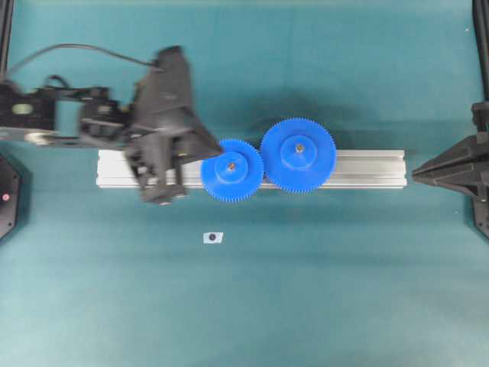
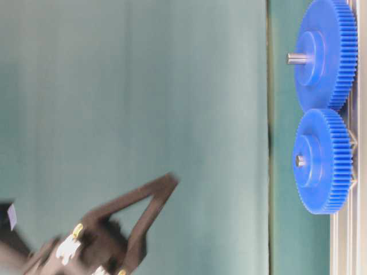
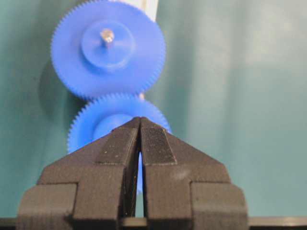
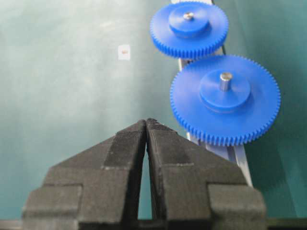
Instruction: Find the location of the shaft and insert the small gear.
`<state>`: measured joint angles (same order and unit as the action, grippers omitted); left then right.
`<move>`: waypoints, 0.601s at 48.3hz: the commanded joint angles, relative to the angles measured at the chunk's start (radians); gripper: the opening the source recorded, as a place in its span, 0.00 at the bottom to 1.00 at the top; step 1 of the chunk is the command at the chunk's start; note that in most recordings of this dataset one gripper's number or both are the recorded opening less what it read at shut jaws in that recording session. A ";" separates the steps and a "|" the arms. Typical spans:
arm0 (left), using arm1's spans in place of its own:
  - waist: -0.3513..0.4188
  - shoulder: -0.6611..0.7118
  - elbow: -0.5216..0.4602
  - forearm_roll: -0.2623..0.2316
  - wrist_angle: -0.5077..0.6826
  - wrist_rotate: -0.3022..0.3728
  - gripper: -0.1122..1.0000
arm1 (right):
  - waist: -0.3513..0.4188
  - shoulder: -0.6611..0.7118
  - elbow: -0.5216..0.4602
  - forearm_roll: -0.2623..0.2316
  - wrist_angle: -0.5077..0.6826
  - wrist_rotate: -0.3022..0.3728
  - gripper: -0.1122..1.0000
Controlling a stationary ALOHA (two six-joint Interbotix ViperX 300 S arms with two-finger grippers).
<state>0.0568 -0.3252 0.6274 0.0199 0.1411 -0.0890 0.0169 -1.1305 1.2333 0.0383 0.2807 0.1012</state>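
Small gear (image 1: pixel 231 170): centre of the overhead view, flat on the rail (image 1: pixel 367 168), teeth meshed with the large gear (image 1: pixel 298 154) to its right; hub up, metal tip showing in the centre hole.
Shaft (image 1: pixel 231 164): visible only as that tip, through the small gear's hub; seated, judging by the table-level view, where the pin end sits about flush with the hub face.
Large gear: right of the small one on the same rail, own pin standing proud of its hub.
Left end effector (image 3: pixel 140 125): fingers together, nothing between them; left of centre in the overhead view, blurred, tips just beside the small gear's left rim; contact not discernible.
Right end effector (image 4: pixel 146 125): fingers together, empty; at the right edge of the overhead view, well apart from both gears.
Marker (image 1: pixel 213 238): small white tag with a dark dot, on the tabletop (image 1: pixel 344 290) below the rail, clear of everything.
Stage, as judged: insertion appears done; withdrawal remaining.
Risk 1: closed left tips clipping the small gear's rim on the way out; cause, closeness of tips to teeth; result, gear tilted or lifted off the shaft.
Risk 2: sideways nudge turning the meshed pair or shifting the rail; cause, same closeness.
Risk 3: gear only part-seated; cause, depth on the shaft unreadable from above; result, wobble or slipping free.
Right-side risk: low, given the distance.
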 commanded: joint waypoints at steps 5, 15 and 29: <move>-0.014 -0.100 0.064 0.003 -0.006 -0.002 0.10 | 0.002 0.008 -0.012 0.002 -0.009 0.009 0.21; -0.015 -0.156 0.109 0.003 -0.005 -0.002 0.10 | 0.002 0.008 -0.012 0.002 -0.009 0.009 0.21; -0.020 -0.175 0.133 0.003 -0.005 0.000 0.10 | 0.002 0.005 -0.006 0.002 -0.009 0.009 0.21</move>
<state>0.0399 -0.4878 0.7685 0.0199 0.1411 -0.0905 0.0169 -1.1321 1.2349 0.0383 0.2807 0.1028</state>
